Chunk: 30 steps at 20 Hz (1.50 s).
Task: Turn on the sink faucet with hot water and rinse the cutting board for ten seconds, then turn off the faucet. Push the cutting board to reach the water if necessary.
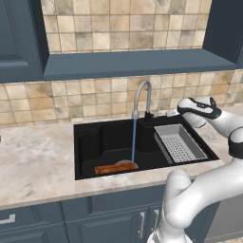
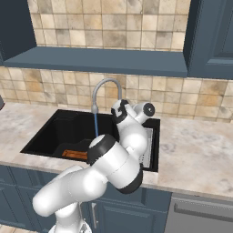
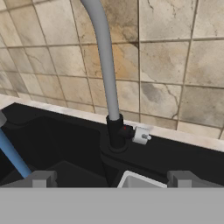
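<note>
1. The faucet [image 1: 142, 97] stands at the back rim of the sink [image 1: 90, 142], just right of the middle; its grey neck rises upright from a dark base and arches over toward the left and front, so the outlet hangs above the basin
2. A small pale lever [image 3: 141, 135] sticks out sideways from the dark base, to the right in the hand view
3. The water [image 1: 134, 140] falls as a thin straight blue stream from the outlet to the basin floor
4. The cutting board [image 1: 110, 169] lies flat on the basin floor near the front wall, its long axis running left to right along that wall; the stream lands at or just behind the board's right end, by a grey disc on the floor
5. A grey perforated tray [image 1: 179, 143] sits in the right part of the sink
6. The gripper [image 3: 111, 179] hovers in front of the faucet base, near the lever but apart from it; its two fingertips [image 3: 41, 179] stand spread wide with nothing between them, the base and lever showing in the gap
</note>
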Motion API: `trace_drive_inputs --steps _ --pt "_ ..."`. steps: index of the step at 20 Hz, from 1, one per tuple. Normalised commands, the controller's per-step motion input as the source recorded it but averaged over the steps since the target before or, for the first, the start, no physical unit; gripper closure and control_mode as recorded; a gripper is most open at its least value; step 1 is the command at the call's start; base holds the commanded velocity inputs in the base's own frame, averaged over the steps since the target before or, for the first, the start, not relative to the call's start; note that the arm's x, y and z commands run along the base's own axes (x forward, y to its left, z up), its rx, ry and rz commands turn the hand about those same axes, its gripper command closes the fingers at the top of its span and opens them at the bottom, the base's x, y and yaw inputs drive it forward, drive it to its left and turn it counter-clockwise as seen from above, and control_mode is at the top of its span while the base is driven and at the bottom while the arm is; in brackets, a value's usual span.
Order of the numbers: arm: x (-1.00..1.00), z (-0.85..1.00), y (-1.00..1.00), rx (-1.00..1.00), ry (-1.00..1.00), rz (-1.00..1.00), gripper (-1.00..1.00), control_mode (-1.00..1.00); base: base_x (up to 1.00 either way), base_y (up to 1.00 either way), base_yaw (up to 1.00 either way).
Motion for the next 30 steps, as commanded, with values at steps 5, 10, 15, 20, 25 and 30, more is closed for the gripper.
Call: trace_drive_inputs --steps 5,10,15,20,25,30 --pt "0.00 0.00 0.00 0.00 0.00 0.00 -1.00 -1.00 0.00 0.00 0.00" --pt "0.00 0.00 0.00 0.00 0.00 0.00 -1.00 -1.00 0.00 0.00 0.00" --pt "0.00 0.00 0.00 0.00 0.00 0.00 -1.00 -1.00 0.00 0.00 0.00" --pt "0.00 0.00 0.00 0.00 0.00 0.00 -1.00 -1.00 0.00 0.00 0.00" --pt "0.00 0.00 0.00 0.00 0.00 0.00 -1.00 -1.00 0.00 0.00 0.00" --pt "0.00 0.00 0.00 0.00 0.00 0.00 -1.00 -1.00 0.00 0.00 0.00"
